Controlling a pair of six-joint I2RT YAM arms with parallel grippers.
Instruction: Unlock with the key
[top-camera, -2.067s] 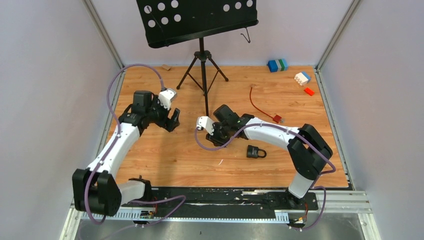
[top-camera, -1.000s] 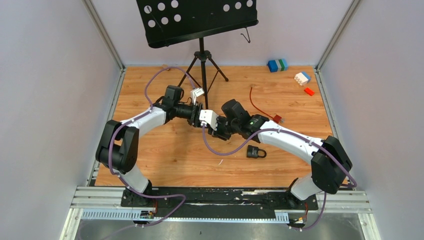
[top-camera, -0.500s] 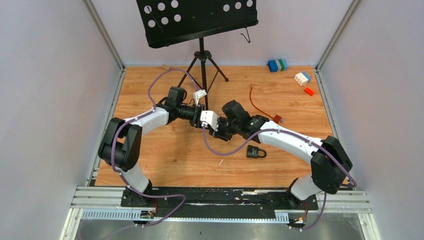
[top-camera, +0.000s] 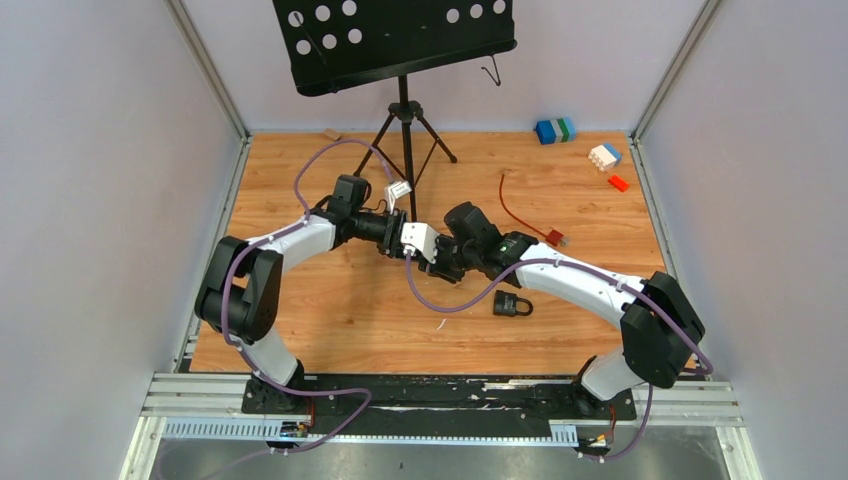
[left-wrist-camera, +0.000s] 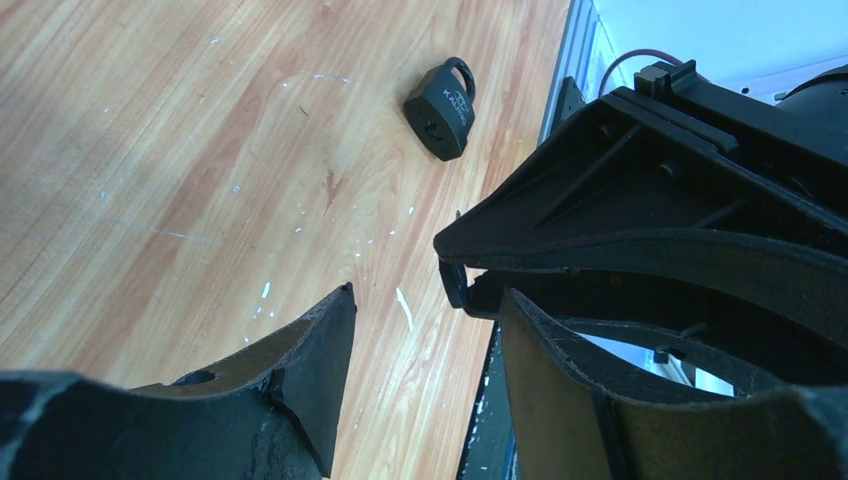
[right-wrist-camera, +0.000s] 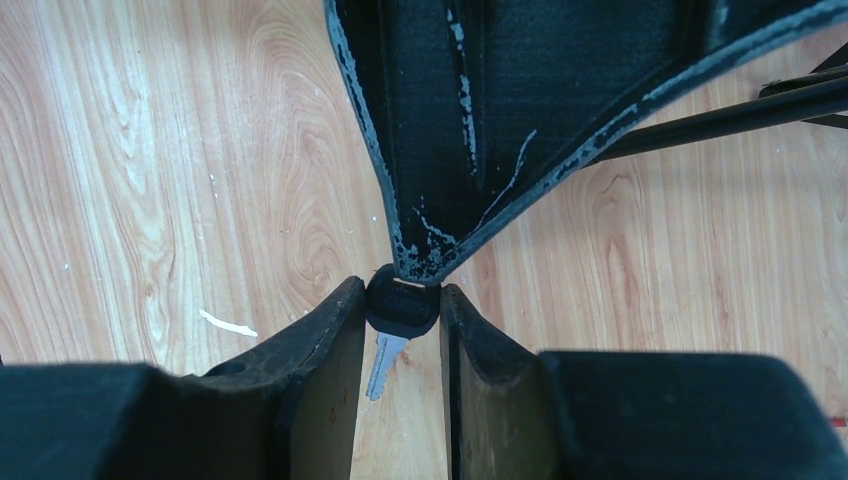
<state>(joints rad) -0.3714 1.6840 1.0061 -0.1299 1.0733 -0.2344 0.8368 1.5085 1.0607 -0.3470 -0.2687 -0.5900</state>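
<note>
The key has a black head (right-wrist-camera: 402, 303) and a silver blade (right-wrist-camera: 385, 365). My right gripper (right-wrist-camera: 400, 290) is shut on the head, with the blade pointing down toward the wooden floor. My left gripper (left-wrist-camera: 425, 300) is open. One of its fingers (right-wrist-camera: 450, 130) reaches down from above and its tip is in front of the key head. In the top view the two grippers meet tip to tip, left gripper (top-camera: 388, 232) against right gripper (top-camera: 405, 252). The black padlock (top-camera: 511, 304) lies flat on the floor, to the right of and nearer than the grippers. It also shows in the left wrist view (left-wrist-camera: 445, 95).
A black music stand (top-camera: 404, 120) on tripod legs stands just behind the grippers. A red cable (top-camera: 520, 215) lies to the right. Toy blocks (top-camera: 555, 130) sit at the back right. A small white scrap (top-camera: 441, 324) lies near the padlock.
My left arm has swung right from the left side and brought its open gripper up to the right gripper's tip. Over the last half second nothing has visibly moved.
</note>
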